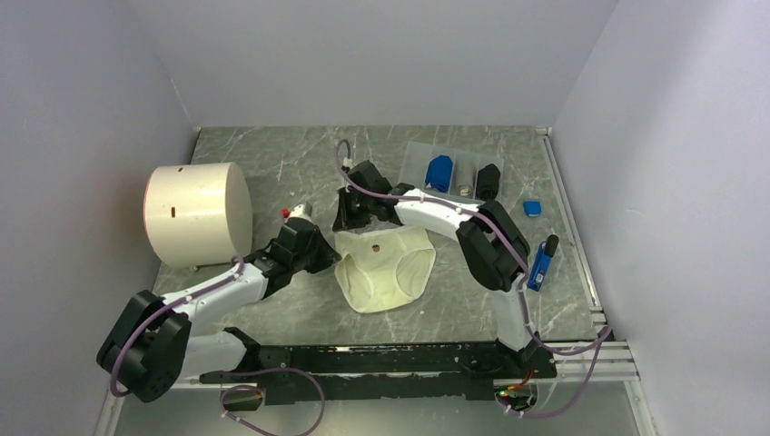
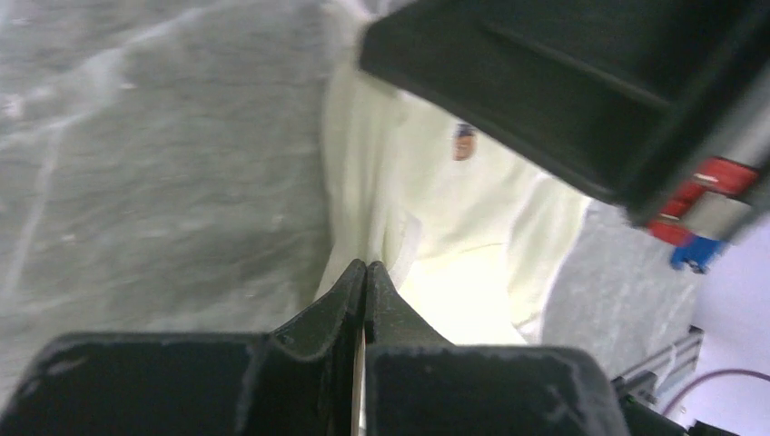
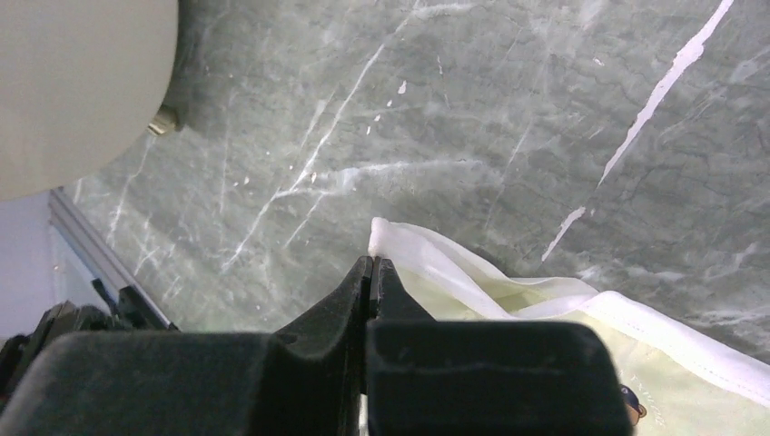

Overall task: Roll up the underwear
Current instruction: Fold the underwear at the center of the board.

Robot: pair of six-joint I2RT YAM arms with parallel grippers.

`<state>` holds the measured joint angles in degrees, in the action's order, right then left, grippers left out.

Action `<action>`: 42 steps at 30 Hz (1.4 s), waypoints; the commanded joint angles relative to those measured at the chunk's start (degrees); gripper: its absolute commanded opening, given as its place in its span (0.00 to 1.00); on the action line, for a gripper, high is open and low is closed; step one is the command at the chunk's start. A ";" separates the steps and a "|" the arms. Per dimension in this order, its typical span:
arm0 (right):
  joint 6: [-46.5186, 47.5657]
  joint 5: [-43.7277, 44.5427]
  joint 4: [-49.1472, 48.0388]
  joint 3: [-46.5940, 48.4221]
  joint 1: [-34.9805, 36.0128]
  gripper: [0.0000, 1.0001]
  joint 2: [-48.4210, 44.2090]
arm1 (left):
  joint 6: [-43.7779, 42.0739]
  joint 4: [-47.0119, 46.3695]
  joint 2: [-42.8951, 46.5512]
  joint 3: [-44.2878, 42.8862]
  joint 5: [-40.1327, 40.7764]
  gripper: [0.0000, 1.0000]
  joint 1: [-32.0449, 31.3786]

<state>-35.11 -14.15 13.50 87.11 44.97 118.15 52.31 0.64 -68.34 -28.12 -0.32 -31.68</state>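
The cream-yellow underwear (image 1: 386, 268) lies spread on the marble table at the centre. My left gripper (image 1: 334, 257) is at its left edge, shut on the cloth; the left wrist view shows the jaws (image 2: 365, 265) pressed together with a thin strip of cream cloth (image 2: 454, 218) between them. My right gripper (image 1: 350, 222) is at the garment's far-left corner, shut on the white waistband corner (image 3: 390, 238), with its jaws (image 3: 372, 261) together. A royal blue bundle (image 1: 439, 173) sits in a clear tray; whether it is cloth I cannot tell.
A large white cylinder (image 1: 195, 213) stands at the left. The clear tray (image 1: 418, 159) is at the back right with a black object (image 1: 488, 182). A small blue block and a blue tube with a black cap lie at the right. A small red-tipped piece is part of the left gripper.
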 commanded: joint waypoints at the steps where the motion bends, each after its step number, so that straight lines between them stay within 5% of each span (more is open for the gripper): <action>1: 0.45 -5.82 -5.46 -2.32 -2.31 0.01 -3.69 | 2.29 1.36 -0.76 -4.55 0.23 0.05 -4.13; 23: 6.58 -23.40 -12.25 -20.38 -20.09 0.00 -14.65 | 6.55 -2.93 -17.79 -20.58 5.91 0.05 -19.77; 42: 14.63 -10.64 -4.55 -25.37 -30.22 0.00 -17.18 | 8.44 -1.61 -35.97 -36.75 5.68 0.05 -24.96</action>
<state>-23.29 -28.75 11.42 60.99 16.43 104.01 59.40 -1.39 -102.76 -61.45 7.88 -55.22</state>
